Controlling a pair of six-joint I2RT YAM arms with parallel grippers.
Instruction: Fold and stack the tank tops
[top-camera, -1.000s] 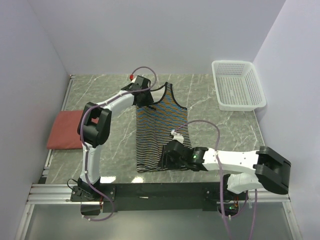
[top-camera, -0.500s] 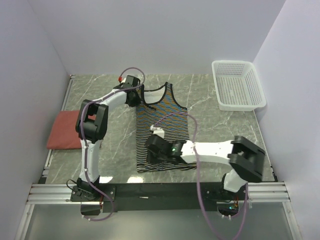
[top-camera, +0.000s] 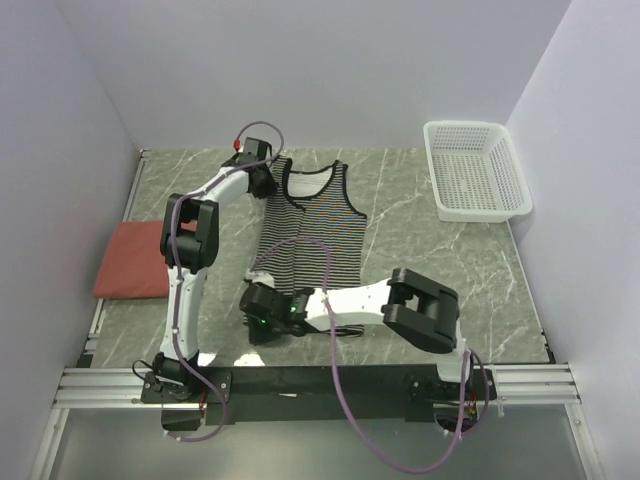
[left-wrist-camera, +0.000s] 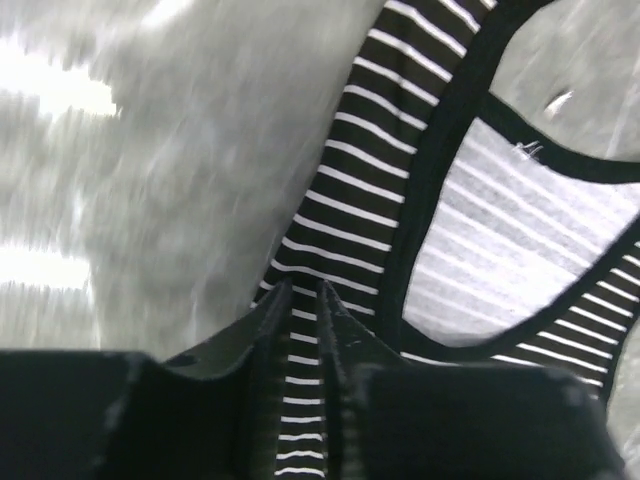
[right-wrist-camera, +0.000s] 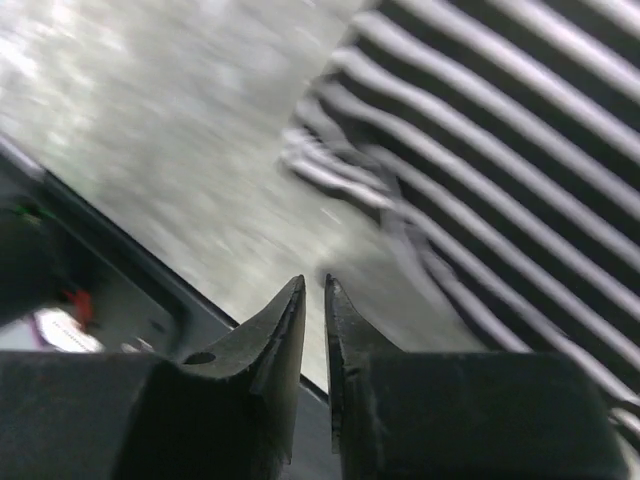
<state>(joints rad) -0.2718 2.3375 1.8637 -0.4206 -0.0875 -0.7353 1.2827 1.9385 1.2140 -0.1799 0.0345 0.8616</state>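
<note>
The left gripper (left-wrist-camera: 300, 288) has its two black fingers closed to a narrow slit on a shoulder strap of the black-and-white thin-striped tank top with black trim (top-camera: 310, 235). In the left wrist view striped cloth runs between the fingers, beside the black-edged neck opening. The right gripper (right-wrist-camera: 313, 282) is likewise closed to a thin gap. Its tips sit over bare stone just beside the bunched lower left corner of the same top, and no cloth is pinched there.

The striped top lies flat, front up, in the middle of the grey marble-patterned table (top-camera: 440, 260), straps toward the far wall and hem toward the arms, its body slanting slightly to the left. The white right arm (top-camera: 360, 298) stretches sideways across the near edge of the table and lies over the hem, hiding most of it. Its purple cable (top-camera: 330, 275) loops over the lower half of the cloth. The left arm (top-camera: 185, 240) reaches to the far left corner of the top, and the strap end shows just right of its wrist.

A folded brick-red cloth top (top-camera: 130, 262) rests at the left edge of the table, well apart from the striped one, partly behind the left arm's elbow; no lettering can be made out on it. A white plastic mesh basket (top-camera: 478, 212) stands at the far right corner. The right wrist view is blurred.
</note>
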